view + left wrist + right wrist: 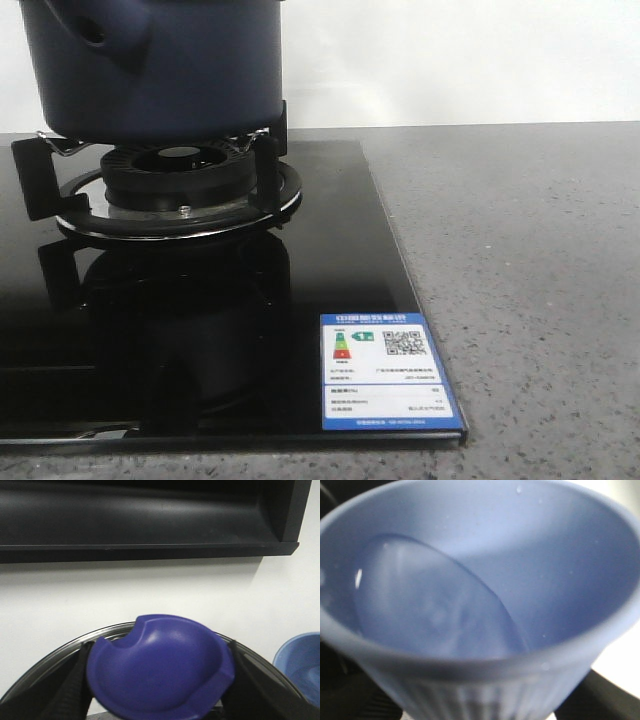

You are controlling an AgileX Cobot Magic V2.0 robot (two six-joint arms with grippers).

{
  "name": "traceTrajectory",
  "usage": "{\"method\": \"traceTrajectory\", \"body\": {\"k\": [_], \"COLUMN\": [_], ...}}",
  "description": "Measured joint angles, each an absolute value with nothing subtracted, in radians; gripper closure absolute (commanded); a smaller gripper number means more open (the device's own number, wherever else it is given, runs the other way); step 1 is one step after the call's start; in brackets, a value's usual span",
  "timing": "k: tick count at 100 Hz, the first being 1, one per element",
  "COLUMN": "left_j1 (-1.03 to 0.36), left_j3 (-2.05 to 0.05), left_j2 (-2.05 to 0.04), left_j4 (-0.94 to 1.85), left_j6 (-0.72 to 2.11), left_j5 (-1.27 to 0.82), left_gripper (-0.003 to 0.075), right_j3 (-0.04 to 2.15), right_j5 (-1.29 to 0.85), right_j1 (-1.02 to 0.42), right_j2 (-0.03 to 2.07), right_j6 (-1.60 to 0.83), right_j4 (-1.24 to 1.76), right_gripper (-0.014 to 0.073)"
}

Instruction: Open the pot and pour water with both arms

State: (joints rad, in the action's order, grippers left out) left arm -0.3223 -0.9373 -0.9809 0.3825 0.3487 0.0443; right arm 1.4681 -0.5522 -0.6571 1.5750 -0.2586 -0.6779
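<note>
I see the pot [155, 65] sitting on the burner grate [180, 195] of the black glass stove [250, 340], at the far left of the front view; its top is cut off there, so I cannot tell from this view if it is open. In the left wrist view the left gripper [160, 700] holds a purple-blue knob [160, 672], the fingers [75, 680] pressed on both sides, above a glass lid [60, 652] with a metal rim. I judge the lid heavy and breakable, so the knob is the right hold. The right gripper's state I cannot tell (the cup fills the view). The light-blue ribbed cup [480, 605] is tilted with water [435, 600] inside; it looks light, a little flexible, maybe slippery when wet.
</note>
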Motion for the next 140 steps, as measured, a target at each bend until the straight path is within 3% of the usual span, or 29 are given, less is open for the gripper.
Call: {"method": "traceTrajectory", "body": {"k": [140], "left_j1": [-0.322], "left_j3": [-0.937], "left_j2": [-0.981], "left_j4": [0.383], "left_j6": [0.349], "left_j5": [0.044], "left_gripper": [0.0365], "right_j3": [1.473], "right_j5": [-0.361], "right_j1": [-0.657], "right_j2": [1.620], "right_j6": [-0.264], "right_j4": [-1.435], "right_gripper": [0.0208]}}
